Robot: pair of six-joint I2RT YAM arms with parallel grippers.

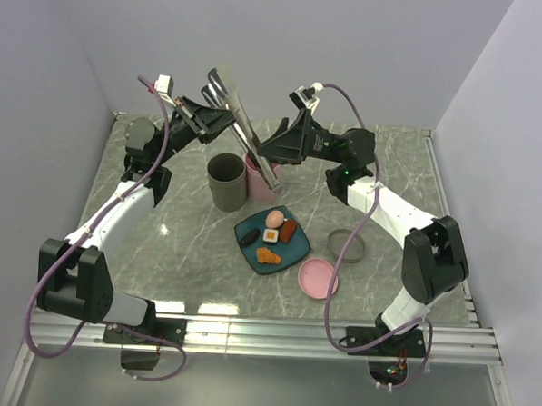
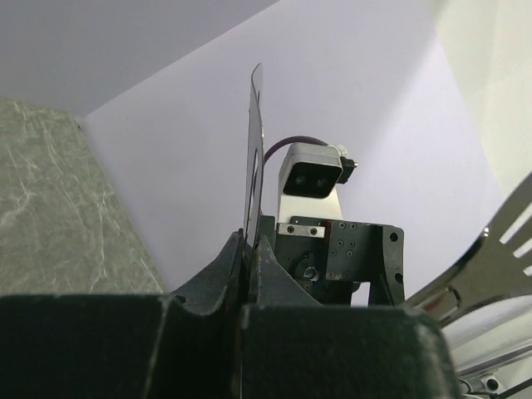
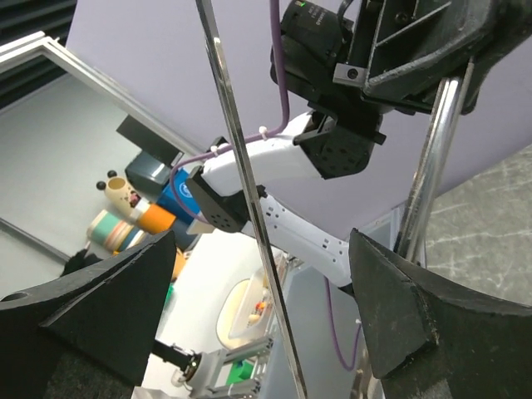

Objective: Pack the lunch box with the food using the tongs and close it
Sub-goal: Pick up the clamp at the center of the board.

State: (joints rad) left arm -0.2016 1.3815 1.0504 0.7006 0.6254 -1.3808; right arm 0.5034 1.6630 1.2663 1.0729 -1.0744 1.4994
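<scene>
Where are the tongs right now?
In the top view, the tongs are raised at back centre, clamped in the left fingers, slanting down to the pink cup, one arm between the open right fingers.

Pale lavender walls (image 1: 289, 40) around a grey marbled tabletop (image 1: 186, 253), ribbed aluminium rail (image 1: 319, 333) along its near edge.

the long silver tongs (image 1: 242, 120) hang tilted in the air above the bench (image 1: 187, 244); five small food pieces (image 1: 271, 237) lie together on the teal plate (image 1: 288, 257).
</scene>
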